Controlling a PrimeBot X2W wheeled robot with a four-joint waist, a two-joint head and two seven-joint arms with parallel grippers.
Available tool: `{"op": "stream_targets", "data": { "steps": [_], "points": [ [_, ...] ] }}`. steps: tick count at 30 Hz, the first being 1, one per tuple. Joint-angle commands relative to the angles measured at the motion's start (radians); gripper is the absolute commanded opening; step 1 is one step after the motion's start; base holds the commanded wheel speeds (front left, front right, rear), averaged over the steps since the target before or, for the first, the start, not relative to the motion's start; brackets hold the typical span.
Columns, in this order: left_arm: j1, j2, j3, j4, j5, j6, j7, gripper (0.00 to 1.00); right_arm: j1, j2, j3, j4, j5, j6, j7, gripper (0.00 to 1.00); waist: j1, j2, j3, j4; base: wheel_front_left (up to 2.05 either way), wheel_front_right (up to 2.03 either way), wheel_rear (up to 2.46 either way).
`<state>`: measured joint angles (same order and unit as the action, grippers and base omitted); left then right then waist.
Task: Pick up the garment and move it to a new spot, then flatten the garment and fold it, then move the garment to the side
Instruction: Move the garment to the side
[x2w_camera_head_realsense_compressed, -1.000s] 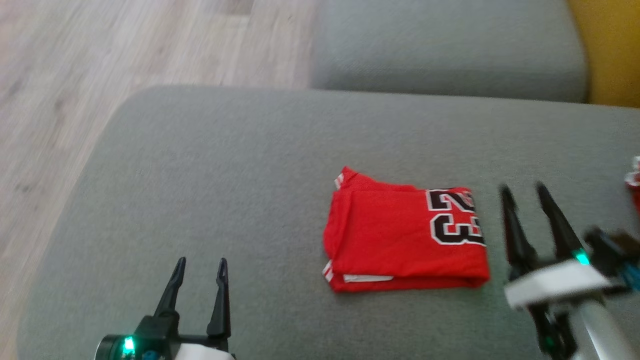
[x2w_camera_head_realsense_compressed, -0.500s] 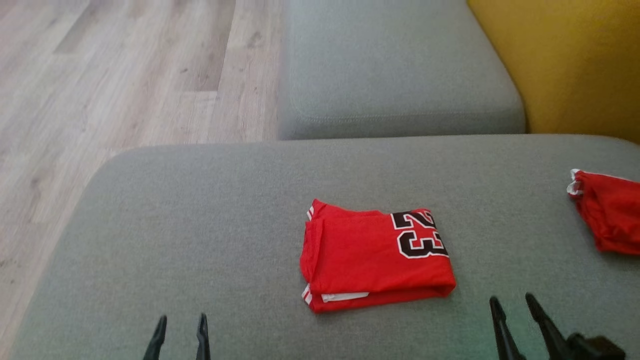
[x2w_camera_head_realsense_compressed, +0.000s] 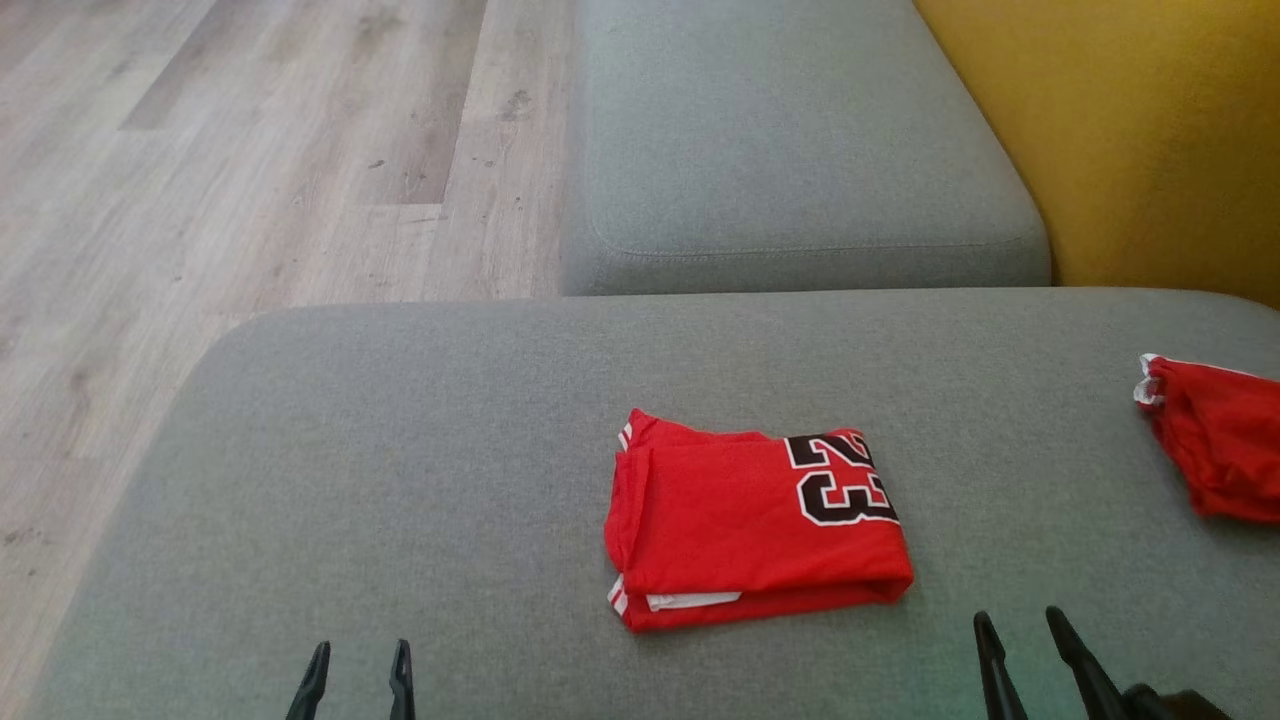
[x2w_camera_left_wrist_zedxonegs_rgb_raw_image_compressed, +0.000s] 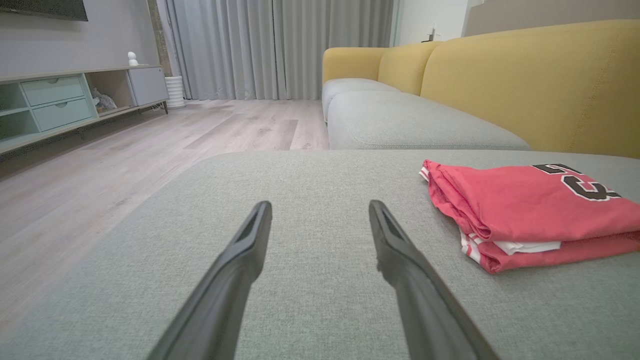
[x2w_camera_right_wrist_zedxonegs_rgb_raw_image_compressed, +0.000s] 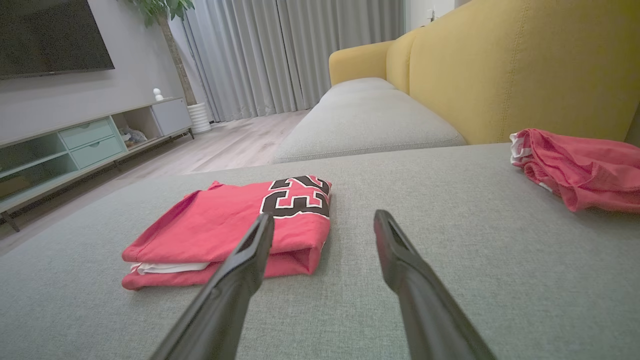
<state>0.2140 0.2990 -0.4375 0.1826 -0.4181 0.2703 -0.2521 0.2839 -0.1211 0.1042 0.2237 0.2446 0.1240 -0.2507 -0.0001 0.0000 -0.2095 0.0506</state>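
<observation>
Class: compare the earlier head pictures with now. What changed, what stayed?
The head view shifted, showing more of a second red garment. Relative to the folded jersey, the right gripper pulled back from beside it toward the robot; the left gripper retreated slightly. Nothing gripped or released. Both stay open and empty; the jersey stays folded on the grey cushion.

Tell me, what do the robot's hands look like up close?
The left gripper and right gripper look alike. Each is a pair of long, slim fingers, dark grey to black with a matt finish. The fingers are thicker toward the base and taper to narrow, pointed tips. In the wrist views, the inner face of each finger looks flattened and slightly hollowed near the tip.
</observation>
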Motion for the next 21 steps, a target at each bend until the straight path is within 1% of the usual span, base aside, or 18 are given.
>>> {"op": "stream_targets", "data": {
  "steps": [1,9,13,18,21],
  "points": [
    [-0.037,-0.006,0.055,-0.021,0.016,-0.012,-0.010,1.00,-0.021,-0.006,0.010,-0.025,-0.013,0.007,-0.011,1.00,0.0001,0.0000,-0.002,0.004,0.00,0.00,0.00],
    [-0.038,-0.032,0.081,-0.012,0.029,-0.042,-0.010,1.00,-0.014,-0.008,0.023,-0.013,-0.017,0.007,-0.011,1.00,0.0001,0.0000,0.002,0.011,0.00,0.00,0.00],
    [-0.043,-0.045,0.090,-0.021,0.044,-0.051,-0.010,1.00,-0.021,-0.011,0.022,-0.005,-0.012,0.007,-0.011,1.00,0.0001,0.0000,0.024,0.015,0.00,0.00,0.00],
    [-0.065,-0.056,0.098,-0.051,0.071,-0.062,-0.010,1.00,-0.112,-0.014,0.012,0.044,-0.002,0.007,-0.011,1.00,0.0001,0.0000,0.089,0.020,0.00,0.00,0.00],
    [-0.085,-0.062,0.097,-0.068,0.088,-0.065,-0.010,1.00,-0.207,-0.029,0.026,0.121,0.009,0.007,-0.011,1.00,0.0001,0.0000,0.137,0.023,0.00,0.00,0.00]
  ]
}}
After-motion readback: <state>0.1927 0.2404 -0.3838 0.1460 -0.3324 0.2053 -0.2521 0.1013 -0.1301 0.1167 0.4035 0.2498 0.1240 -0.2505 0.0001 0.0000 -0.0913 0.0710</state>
